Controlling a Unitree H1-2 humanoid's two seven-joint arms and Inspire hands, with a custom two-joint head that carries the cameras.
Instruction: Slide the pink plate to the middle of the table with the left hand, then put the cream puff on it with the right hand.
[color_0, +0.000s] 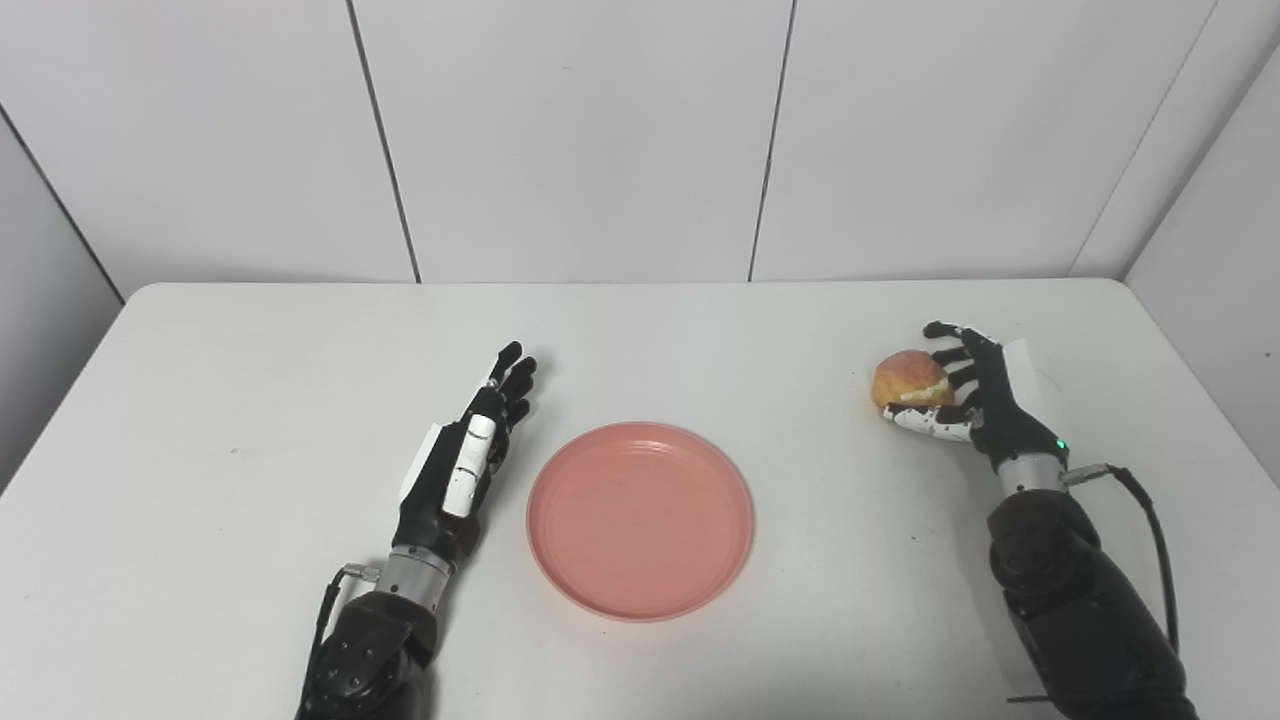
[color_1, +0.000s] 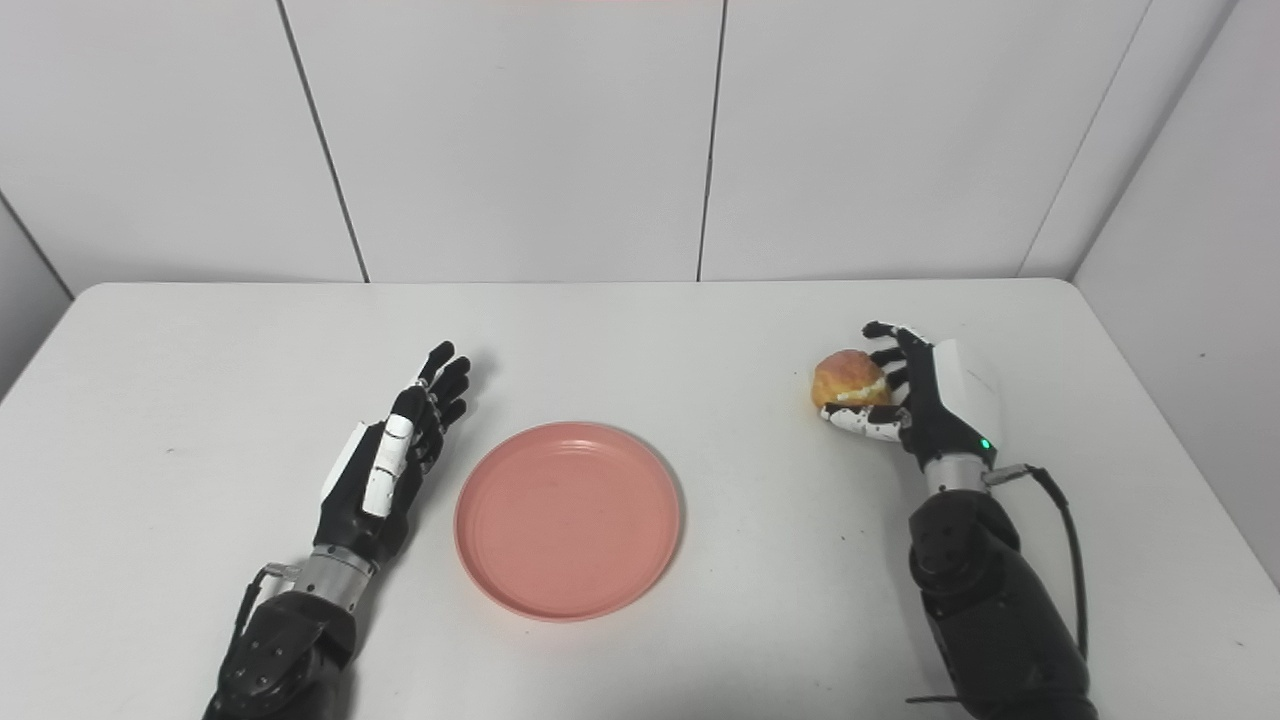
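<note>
The pink plate (color_0: 640, 520) lies flat near the middle of the white table (color_0: 250, 400), toward the front. My left hand (color_0: 470, 450) rests just left of the plate, open, its fingers stretched toward the far side and a narrow gap to the rim. At the right, the golden cream puff (color_0: 908, 378) with its cream seam sits low over the table. My right hand (color_0: 965, 395) is still partly open around it: the thumb lies along its front and the fingers are at its right and back sides.
White wall panels stand behind the table's far edge. A black cable (color_0: 1150, 530) loops from my right wrist. The table's right edge runs close to my right arm.
</note>
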